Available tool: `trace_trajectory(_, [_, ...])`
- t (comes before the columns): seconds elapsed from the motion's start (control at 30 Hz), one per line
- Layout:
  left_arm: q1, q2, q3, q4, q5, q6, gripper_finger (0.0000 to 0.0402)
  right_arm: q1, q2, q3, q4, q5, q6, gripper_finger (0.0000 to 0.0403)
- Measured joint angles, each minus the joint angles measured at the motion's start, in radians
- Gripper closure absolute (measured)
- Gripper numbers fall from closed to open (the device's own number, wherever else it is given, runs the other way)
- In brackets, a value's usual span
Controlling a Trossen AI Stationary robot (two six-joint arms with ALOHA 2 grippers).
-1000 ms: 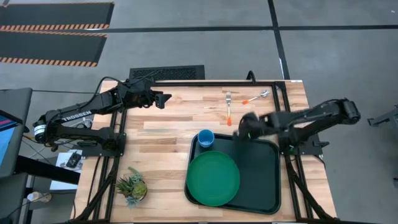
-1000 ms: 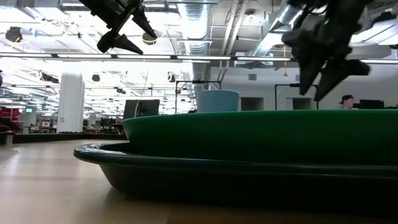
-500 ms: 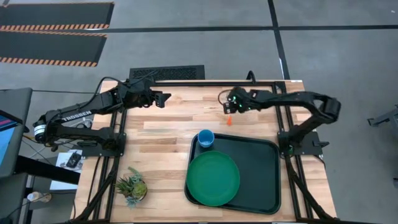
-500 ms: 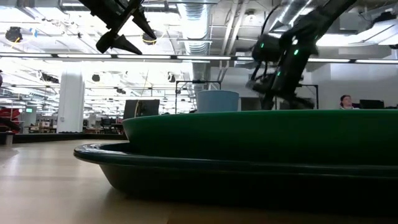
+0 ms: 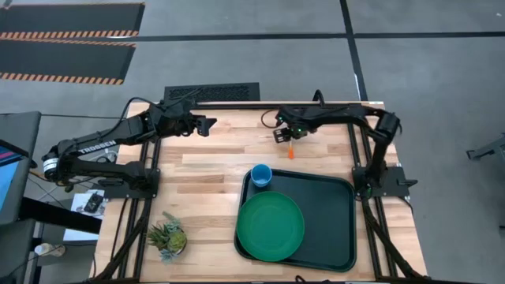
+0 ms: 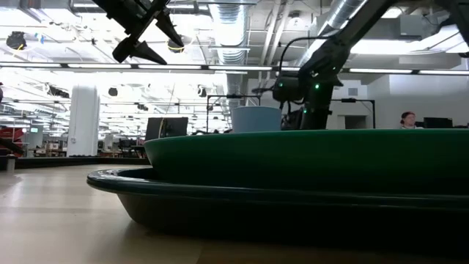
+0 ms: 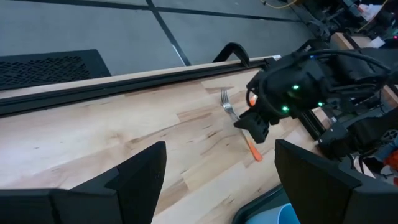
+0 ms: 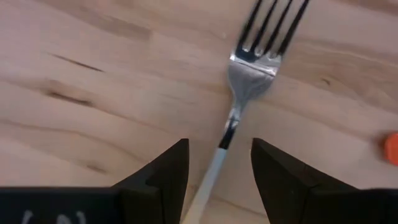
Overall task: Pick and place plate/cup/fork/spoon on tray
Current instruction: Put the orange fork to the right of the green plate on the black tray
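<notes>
Pale wood planks made up your bench (image 5: 205,170), and at its left side a small potted plant (image 5: 167,235) stood near the front edge. Your left pincer (image 5: 207,124) hung above the far left part of the bench, well apart from every task item, its fingers (image 7: 134,177) spread wide with bare wood between them.

Moving right, the blue cup (image 5: 261,175) stood in the tray's far left corner, and the green plate (image 5: 271,226) lay flat on the left half of the dark tray (image 5: 331,221), just beside the cup. In the low view the cup (image 6: 256,119) showed above the plate's rim.

Farther back, your right pincer (image 5: 282,134) was down over the fork (image 7: 231,112) near the bench's far edge. Its fingers (image 8: 163,171) were parted, one on each side of the fork's neck (image 8: 249,74), not yet closed on it; the tines pointed toward the far edge, and the orange handle end (image 5: 290,154) stuck out toward the tray. You could not make out the spoon in any view, since the right arm covered that stretch of bench.
</notes>
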Motion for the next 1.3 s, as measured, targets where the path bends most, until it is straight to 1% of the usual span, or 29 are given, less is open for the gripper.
trace_trajectory(0.17, [0.0, 0.0, 0.0, 0.0, 0.003, 0.005, 0.0117, 0.0, 0.024, 0.009, -0.013, 0.002, 0.0, 0.021])
trace_trajectory(0.27, [0.0, 0.0, 0.0, 0.0, 0.003, 0.009, 0.0117, 0.0, 0.024, 0.009, -0.014, -0.004, 0.007, 0.0228])
trace_trajectory(0.37, [0.0, 0.0, 0.0, 0.0, 0.001, 0.01, 0.0117, -0.002, 0.024, 0.009, -0.018, -0.012, 0.019, 0.0275])
trace_trajectory(0.53, [0.0, 0.0, 0.0, 0.001, 0.0, 0.01, 0.0117, -0.002, 0.025, 0.009, -0.021, -0.018, 0.012, 0.0376])
trace_trajectory(0.57, [0.0, 0.0, 0.0, 0.001, 0.001, 0.01, 0.0117, -0.002, 0.025, 0.009, -0.021, -0.018, 0.008, 0.0386])
trace_trajectory(0.6, [0.0, 0.0, 0.0, 0.001, 0.0, 0.01, 0.0117, -0.001, 0.025, 0.009, -0.022, -0.018, 0.006, 0.039])
trace_trajectory(0.73, [0.0, 0.0, 0.0, 0.001, 0.009, 0.009, 0.0117, -0.001, 0.019, 0.008, -0.038, -0.024, 0.011, 0.0384])
trace_trajectory(0.87, [0.0, 0.0, 0.0, 0.002, 0.016, 0.009, 0.0117, 0.001, -0.022, 0.001, -0.094, -0.046, 0.007, 0.0396])
trace_trajectory(1.07, [0.0, 0.0, 0.0, 0.002, 0.014, 0.015, 0.0117, 0.003, -0.134, 0.004, -0.178, -0.036, 0.015, 0.0399])
trace_trajectory(1.13, [0.0, 0.0, 0.0, 0.003, 0.014, 0.021, 0.0117, 0.013, -0.17, 0.001, -0.228, -0.026, 0.047, 0.0398])
trace_trajectory(1.23, [0.0, 0.0, 0.0, 0.003, 0.014, 0.025, 0.0117, 0.058, -0.241, -0.025, -0.269, -0.023, 0.098, 0.0399])
trace_trajectory(1.3, [0.0, 0.0, 0.0, 0.003, 0.015, 0.025, 0.0117, 0.113, -0.304, -0.064, -0.308, -0.025, 0.163, 0.04])
